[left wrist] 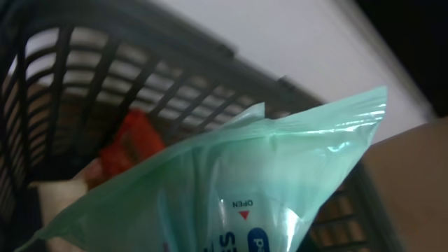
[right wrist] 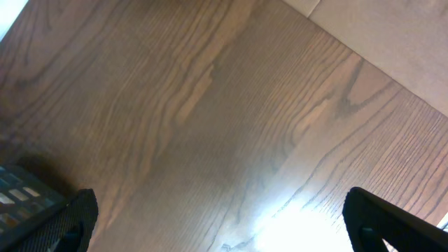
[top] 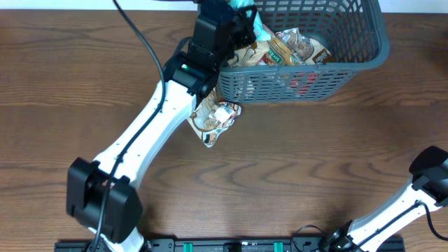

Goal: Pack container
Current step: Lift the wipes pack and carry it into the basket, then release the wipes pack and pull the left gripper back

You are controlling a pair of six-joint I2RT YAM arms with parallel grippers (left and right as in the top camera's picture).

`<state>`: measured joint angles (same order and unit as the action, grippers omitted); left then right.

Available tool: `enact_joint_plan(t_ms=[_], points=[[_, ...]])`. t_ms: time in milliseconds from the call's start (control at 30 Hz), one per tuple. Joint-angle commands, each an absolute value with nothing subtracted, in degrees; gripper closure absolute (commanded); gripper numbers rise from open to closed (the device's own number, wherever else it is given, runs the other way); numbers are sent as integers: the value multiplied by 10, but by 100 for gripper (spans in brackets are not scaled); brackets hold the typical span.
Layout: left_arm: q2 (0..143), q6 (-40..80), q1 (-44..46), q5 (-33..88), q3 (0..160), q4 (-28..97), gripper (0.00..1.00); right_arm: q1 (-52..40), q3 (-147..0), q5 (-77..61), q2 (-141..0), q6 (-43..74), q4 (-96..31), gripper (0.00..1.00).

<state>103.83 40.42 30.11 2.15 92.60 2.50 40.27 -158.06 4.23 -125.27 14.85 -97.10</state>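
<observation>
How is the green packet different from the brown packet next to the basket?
The green packet is mint green; the brown packet is brown and white.
The green packet is held up by the left tool at the basket; the brown packet lies on the table outside the basket, with nothing holding it.
The brown packet is partly hidden under the left arm; the green packet fills the left wrist view.
Both are shiny, soft packets.

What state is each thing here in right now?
Dark grey-blue slotted plastic basket: upright, partly filled with snack packets.
Mint-green plastic packet: held over the basket.
Left gripper: shut on the mint-green packet.
Right gripper: open, holding nothing.
Crinkled brown-and-white packet: lying on the wooden table beside the basket.
</observation>
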Motion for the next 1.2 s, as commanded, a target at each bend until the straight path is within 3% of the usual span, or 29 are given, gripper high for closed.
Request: enact_joint_plan(t_ms=[0, 67, 133, 200, 300, 467, 633, 833, 1167], points=[[1047, 397, 299, 14, 929, 34, 89, 404, -1582, 40, -1253, 145, -973, 1], [1054, 396, 299, 14, 929, 46, 67, 404, -1582, 40, -1253, 145, -973, 1], [1057, 394, 299, 14, 929, 53, 52, 404, -1582, 40, -1253, 145, -973, 1], [1057, 380, 299, 14, 929, 55, 32, 404, -1582, 40, -1253, 145, -973, 1], [1057, 343, 299, 15, 929, 55, 16, 404, -1582, 40, -1253, 145, -973, 0], [1046, 312, 298, 25, 935, 63, 14, 404, -1582, 40, -1253, 145, -973, 1], [1026, 228, 298, 15, 1017, 150, 14, 404, -1582, 40, -1253, 145, -973, 1], [983, 201, 298, -88, 1155, 289, 12, 404, -1582, 40, -1253, 145, -973, 1], [882, 173, 294, -172, 1172, 316, 13, 404, -1582, 40, -1253, 145, -973, 1]])
